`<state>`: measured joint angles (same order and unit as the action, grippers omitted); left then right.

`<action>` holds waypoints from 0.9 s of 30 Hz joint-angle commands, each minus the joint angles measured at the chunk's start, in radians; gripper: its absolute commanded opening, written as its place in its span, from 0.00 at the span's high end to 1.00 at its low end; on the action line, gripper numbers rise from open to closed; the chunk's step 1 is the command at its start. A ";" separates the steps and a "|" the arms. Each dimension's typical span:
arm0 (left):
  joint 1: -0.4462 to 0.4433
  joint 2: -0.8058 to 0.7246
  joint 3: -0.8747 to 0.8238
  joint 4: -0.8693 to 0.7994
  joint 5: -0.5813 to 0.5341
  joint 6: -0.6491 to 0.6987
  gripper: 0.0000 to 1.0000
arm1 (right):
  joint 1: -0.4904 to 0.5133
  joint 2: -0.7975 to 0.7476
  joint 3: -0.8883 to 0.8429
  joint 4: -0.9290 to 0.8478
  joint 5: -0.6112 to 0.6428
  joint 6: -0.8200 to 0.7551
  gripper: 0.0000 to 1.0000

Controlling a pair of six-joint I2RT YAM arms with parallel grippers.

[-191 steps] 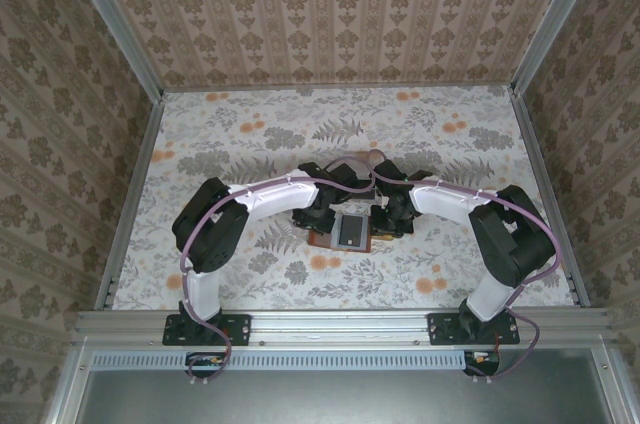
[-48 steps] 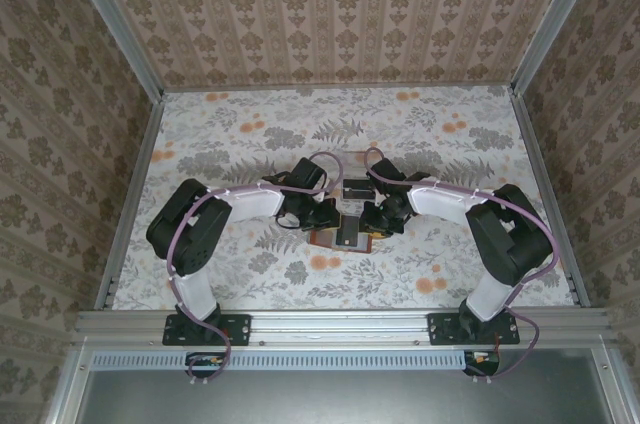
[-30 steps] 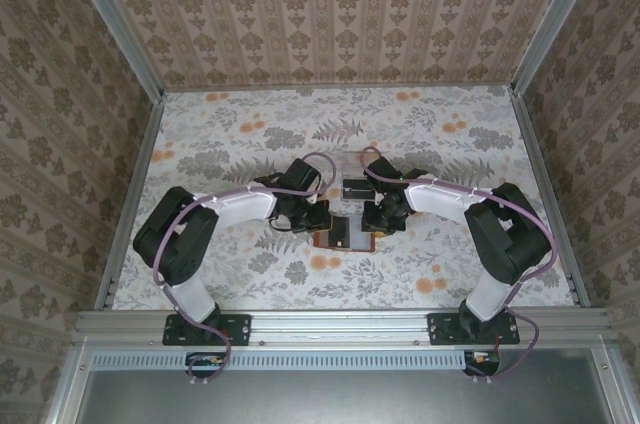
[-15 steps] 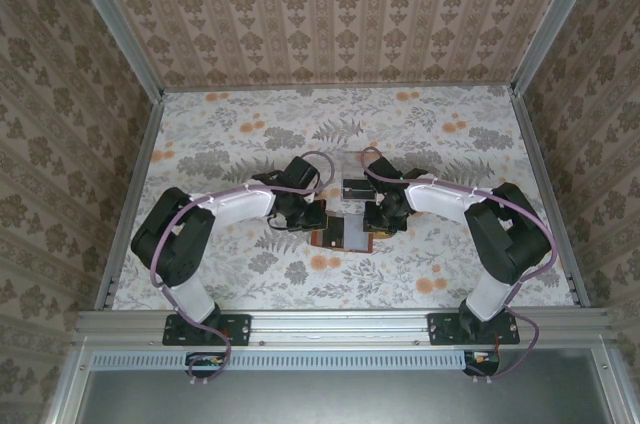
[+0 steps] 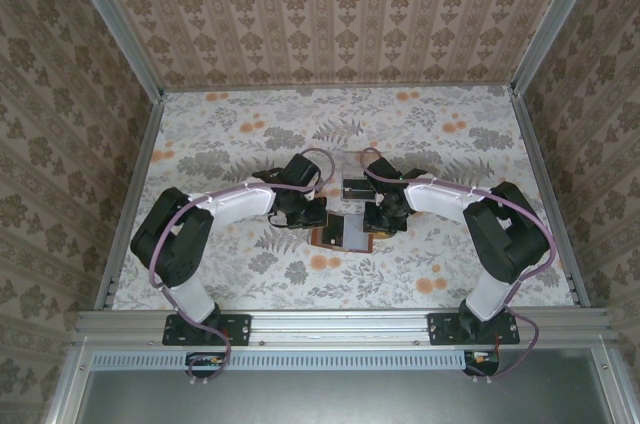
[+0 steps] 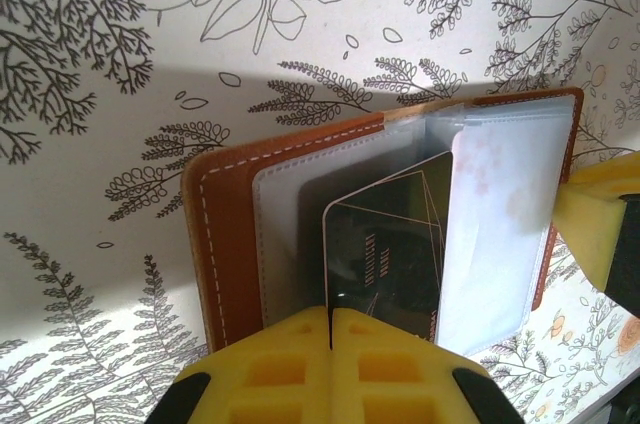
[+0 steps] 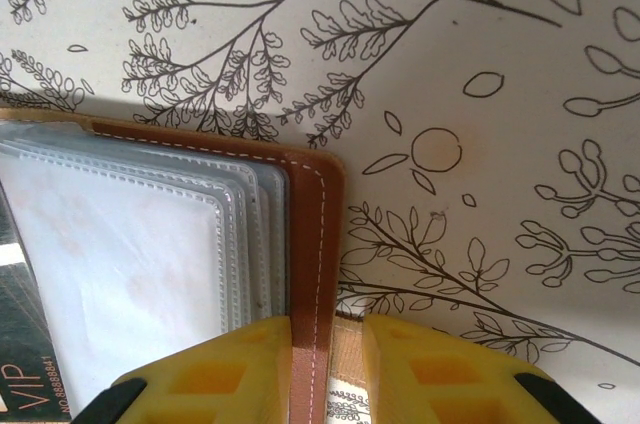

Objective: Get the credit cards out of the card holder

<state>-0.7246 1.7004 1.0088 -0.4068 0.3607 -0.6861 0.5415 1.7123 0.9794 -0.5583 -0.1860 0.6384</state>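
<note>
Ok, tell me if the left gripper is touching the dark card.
Touching. Left wrist view: the left gripper pinches the bottom edge of the dark card.

**Left arm swings wide, tray uncovered**

The left arm [image 5: 165, 244] has folded back: 6 seconds ago its elbow stood closer to the middle of the table, and since then it has swung out to the left and a little nearer. The left gripper [image 6: 330, 316] barely moved, and is still at the card holder's left edge. The wrists no longer crowd together on the far side, so the clear tray [image 5: 350, 162] there has come into sight. The dark card [image 6: 385, 244], which lay broad and bare in the holder's middle, now shows less, partly under a pale sleeve
</note>
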 commanded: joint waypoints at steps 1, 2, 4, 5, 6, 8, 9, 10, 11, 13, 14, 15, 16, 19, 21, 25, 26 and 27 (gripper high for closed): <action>0.004 -0.018 0.028 -0.034 -0.019 0.025 0.96 | 0.003 0.014 0.012 -0.032 0.019 -0.010 0.74; 0.004 -0.018 0.030 -0.035 -0.019 0.025 0.96 | 0.003 0.015 0.014 -0.034 0.019 -0.010 0.74; 0.005 -0.018 0.033 -0.038 -0.020 0.025 0.96 | 0.003 0.015 0.016 -0.037 0.017 -0.012 0.74; 0.004 -0.018 0.034 -0.039 -0.022 0.025 0.96 | 0.003 0.017 0.016 -0.038 0.018 -0.013 0.74; 0.005 -0.017 0.035 -0.039 -0.022 0.025 0.96 | 0.003 0.014 0.018 -0.037 0.019 -0.014 0.74; 0.005 -0.016 0.039 -0.046 -0.023 0.030 0.96 | 0.003 0.016 0.019 -0.040 0.019 -0.015 0.74; 0.004 -0.016 0.042 -0.050 -0.025 0.031 0.96 | 0.003 0.016 0.019 -0.042 0.018 -0.015 0.74; 0.004 -0.014 0.044 -0.053 -0.025 0.034 0.96 | 0.003 0.016 0.019 -0.042 0.018 -0.015 0.74; 0.005 -0.013 0.046 -0.056 -0.024 0.037 0.95 | 0.003 0.016 0.020 -0.042 0.018 -0.015 0.74; 0.005 -0.010 0.053 -0.067 -0.027 0.042 0.95 | 0.003 0.016 0.020 -0.041 0.018 -0.015 0.74; 0.004 -0.009 0.055 -0.074 -0.032 0.044 0.95 | 0.003 0.017 0.019 -0.039 0.019 -0.016 0.74; 0.004 -0.010 0.055 -0.075 -0.035 0.044 0.95 | 0.003 0.018 0.019 -0.041 0.018 -0.016 0.74; 0.004 -0.009 0.056 -0.075 -0.035 0.045 0.95 | 0.003 0.017 0.019 -0.041 0.018 -0.017 0.74; 0.003 -0.003 0.057 -0.075 -0.035 0.042 0.95 | 0.005 0.019 0.019 -0.041 0.019 -0.016 0.74; 0.002 -0.002 0.057 -0.073 -0.036 0.041 0.95 | 0.005 0.019 0.020 -0.040 0.018 -0.017 0.74; -0.001 0.000 0.050 -0.041 -0.007 0.030 0.94 | 0.005 0.020 0.019 -0.040 0.016 -0.016 0.74; -0.005 0.004 0.048 -0.023 0.008 0.023 0.94 | 0.006 0.020 0.019 -0.040 0.017 -0.017 0.74; -0.009 0.008 0.049 -0.012 0.020 0.018 0.94 | 0.006 0.021 0.020 -0.040 0.017 -0.016 0.74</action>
<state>-0.7265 1.7004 1.0386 -0.4400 0.3477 -0.6617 0.5415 1.7149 0.9829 -0.5613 -0.1860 0.6312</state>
